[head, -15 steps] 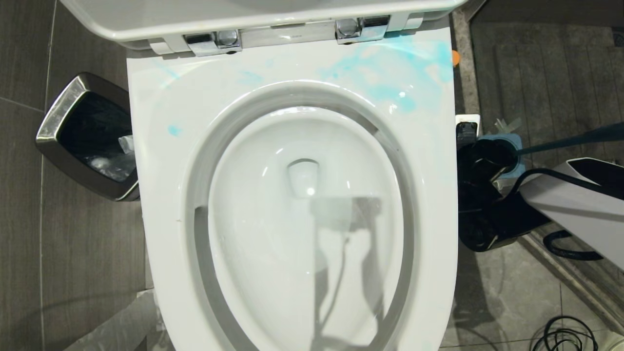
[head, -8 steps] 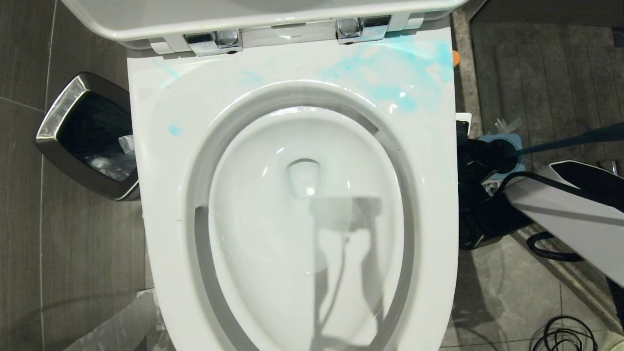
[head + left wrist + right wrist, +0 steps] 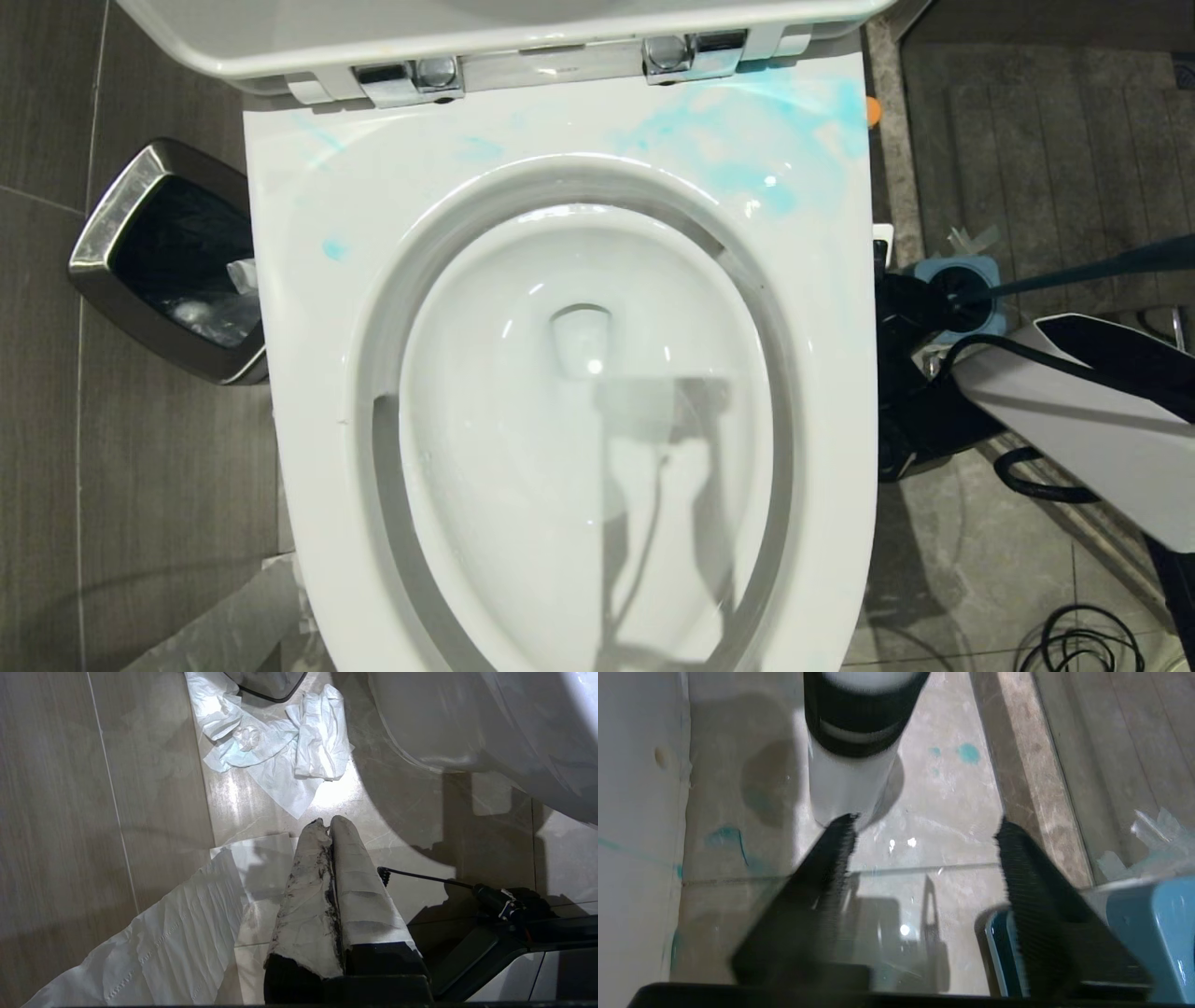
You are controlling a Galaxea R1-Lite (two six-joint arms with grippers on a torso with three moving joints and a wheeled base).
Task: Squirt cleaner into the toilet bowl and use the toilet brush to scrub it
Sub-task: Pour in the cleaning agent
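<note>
The white toilet bowl (image 3: 579, 401) fills the head view, lid up, with blue smears on the seat's back right. My right arm (image 3: 1074, 401) reaches down to the floor between the toilet and the toilet brush (image 3: 1092, 269), whose dark handle leans out of its blue base (image 3: 1148, 933). My right gripper (image 3: 924, 833) is open, nothing between its fingers. The cleaner (image 3: 845, 788), a white bottle with a black band, stands on the floor just past one fingertip; its cap is out of frame. My left gripper (image 3: 325, 821) hangs shut over the floor.
A steel-rimmed waste bin (image 3: 112, 215) stands left of the toilet. Crumpled and flat tissue paper (image 3: 280, 751) lies on the tiles under the left arm. Black cables (image 3: 1083, 639) coil at the lower right. Blue drips (image 3: 969, 752) spot the floor by a raised stone sill (image 3: 1017, 765).
My right gripper has opened from shut. The right forearm has shifted left and lower in the head view, uncovering more of the brush base. Toilet, bin and left arm are unchanged.
</note>
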